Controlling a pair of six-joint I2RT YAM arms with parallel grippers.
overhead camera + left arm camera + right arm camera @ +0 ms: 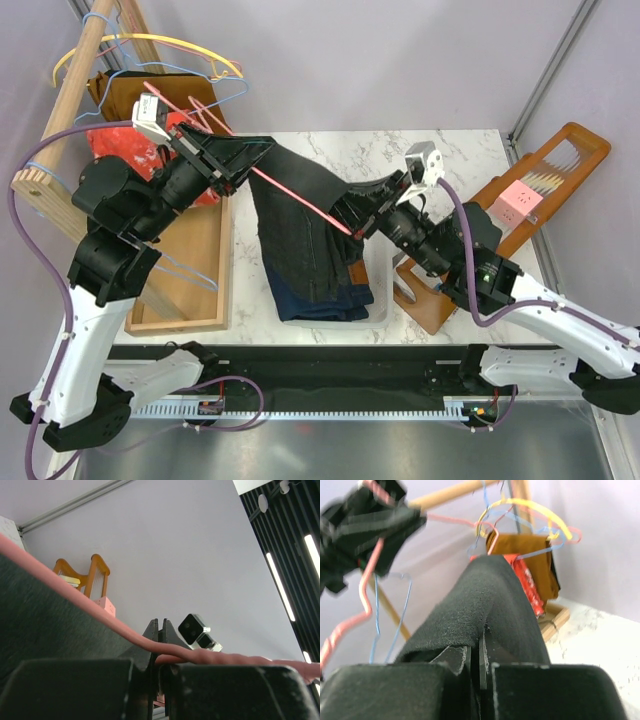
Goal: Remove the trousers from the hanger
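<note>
Black trousers hang folded over the bar of a pink wire hanger, held up above the table. My left gripper is shut on the hanger near its neck; in the left wrist view the hanger passes across the closed fingertips of that gripper, with the trousers to the left. My right gripper is shut on a fold of the trousers at the bar's lower right end, its fingertips pinching the cloth. A dark blue denim pair lies below.
A white bin holds the denim pair. At the left a wooden rack carries several wire hangers, a brown garment and a red cloth above a wooden tray. An orange wooden stand with a pink block sits at the right.
</note>
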